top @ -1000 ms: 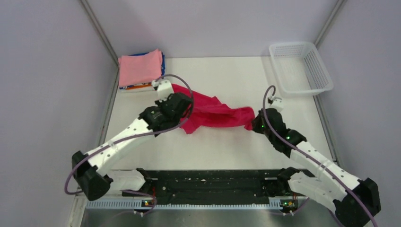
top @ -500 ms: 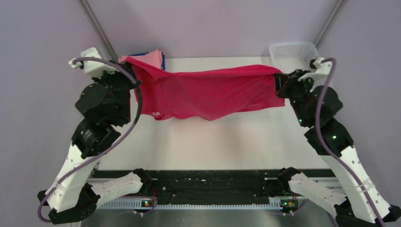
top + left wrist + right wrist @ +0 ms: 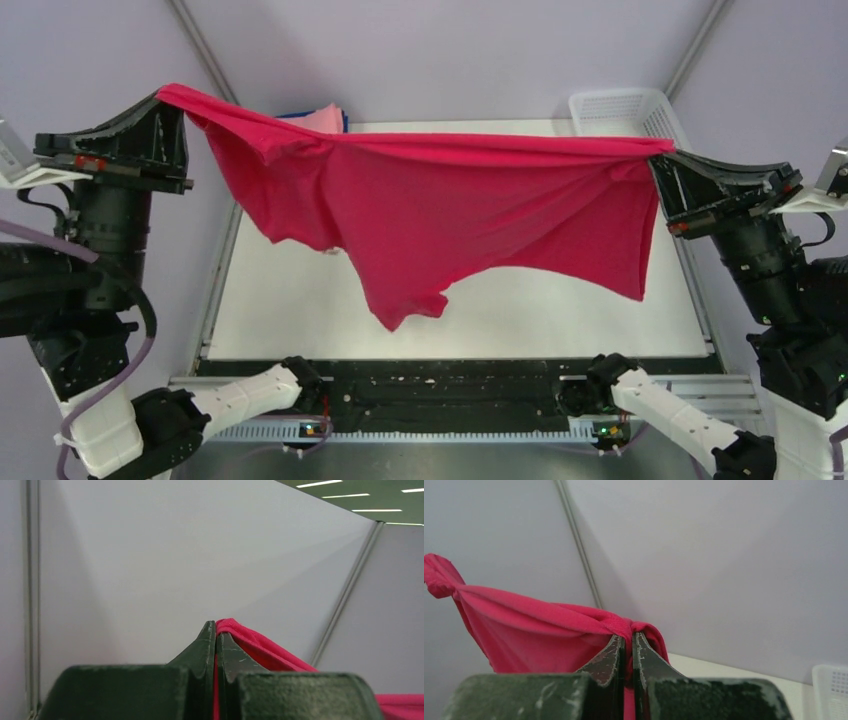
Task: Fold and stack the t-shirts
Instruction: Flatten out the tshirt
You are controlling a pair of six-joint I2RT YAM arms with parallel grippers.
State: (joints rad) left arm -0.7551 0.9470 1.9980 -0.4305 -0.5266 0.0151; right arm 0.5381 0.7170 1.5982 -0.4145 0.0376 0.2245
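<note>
The crimson-red t-shirt point(image 3: 450, 210) hangs spread in the air over the table point(image 3: 520, 300), strung between the two pincers. The left pincer point(image 3: 167, 93) is raised high beyond the table's left edge and is clenched on one upper corner of the shirt. In the left wrist view its jaws are pressed together, with red cloth pinched between them and spilling off to the right. The right pincer point(image 3: 660, 153), above the table's right edge, is clenched on the opposite corner, where the cloth bunches around its tips in the right wrist view. The shirt's top edge runs nearly taut from one pincer to the other. Its body sags below, the lowest fold dangling over the table's middle, left of centre. At the table's far left corner a folded light pink t-shirt point(image 3: 322, 118) peeks out behind the red cloth, with a blue t-shirt point(image 3: 344, 122) showing at its edge. A white mesh basket point(image 3: 620, 100) sits at the table's far right corner.
</note>
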